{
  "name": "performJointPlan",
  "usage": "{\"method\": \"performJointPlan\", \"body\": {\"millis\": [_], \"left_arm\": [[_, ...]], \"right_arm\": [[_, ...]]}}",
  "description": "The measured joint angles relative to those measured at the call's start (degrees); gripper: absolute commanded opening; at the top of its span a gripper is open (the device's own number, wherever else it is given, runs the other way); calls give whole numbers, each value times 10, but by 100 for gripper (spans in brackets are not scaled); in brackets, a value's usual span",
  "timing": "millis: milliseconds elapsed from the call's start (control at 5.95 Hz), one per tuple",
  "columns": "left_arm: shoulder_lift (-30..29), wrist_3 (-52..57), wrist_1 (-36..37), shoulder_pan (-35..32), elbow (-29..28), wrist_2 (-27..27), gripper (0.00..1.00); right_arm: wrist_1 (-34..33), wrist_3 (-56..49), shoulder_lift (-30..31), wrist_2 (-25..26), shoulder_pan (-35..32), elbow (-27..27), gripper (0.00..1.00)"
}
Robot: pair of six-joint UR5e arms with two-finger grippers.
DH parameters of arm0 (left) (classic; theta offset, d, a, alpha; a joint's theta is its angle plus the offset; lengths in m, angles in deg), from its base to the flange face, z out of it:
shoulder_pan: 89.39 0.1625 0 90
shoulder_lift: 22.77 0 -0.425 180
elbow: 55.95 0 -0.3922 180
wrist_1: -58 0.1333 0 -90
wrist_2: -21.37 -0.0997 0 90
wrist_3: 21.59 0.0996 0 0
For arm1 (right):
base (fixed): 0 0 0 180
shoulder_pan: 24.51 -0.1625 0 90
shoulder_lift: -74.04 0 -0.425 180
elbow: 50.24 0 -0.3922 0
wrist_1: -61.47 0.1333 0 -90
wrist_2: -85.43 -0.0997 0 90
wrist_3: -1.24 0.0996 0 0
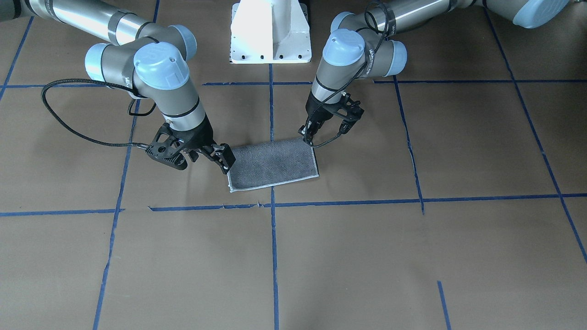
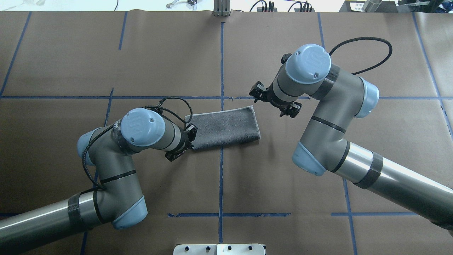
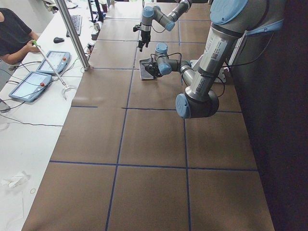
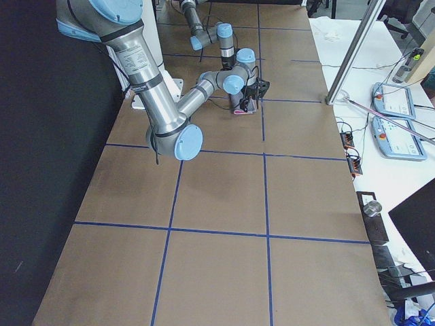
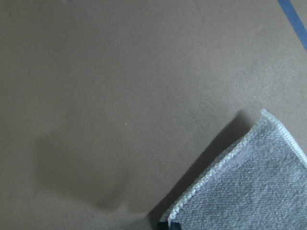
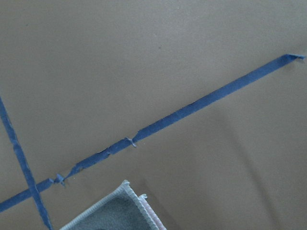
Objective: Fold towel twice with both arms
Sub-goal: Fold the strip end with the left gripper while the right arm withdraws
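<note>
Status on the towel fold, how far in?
Done: the first fold. The towel lies flat as a grey rectangle. In hand: the left gripper and right gripper sit at its short ends, jaws seemingly open, nothing lifted. Left: grasp and make the second fold.

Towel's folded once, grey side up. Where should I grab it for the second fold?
Probably the two corners of one short end of the towel, coming in low from outside that end. It lies flat as a long strip, so pinch both layers.
</note>
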Motion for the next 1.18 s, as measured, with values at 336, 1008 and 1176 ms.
{"method": "performJointPlan", "body": {"millis": [336, 1008, 1176], "left_arm": [[26, 34, 10, -14, 35, 0, 2], [-73, 101, 46, -2, 26, -21, 4], [-98, 118, 44, 17, 5, -45, 4]], "right_arm": [[-5, -24, 28, -13, -27, 34, 100], [-8, -68, 68, -84, -98, 73, 100], [-8, -69, 76, -86, -101, 80, 100]]}}
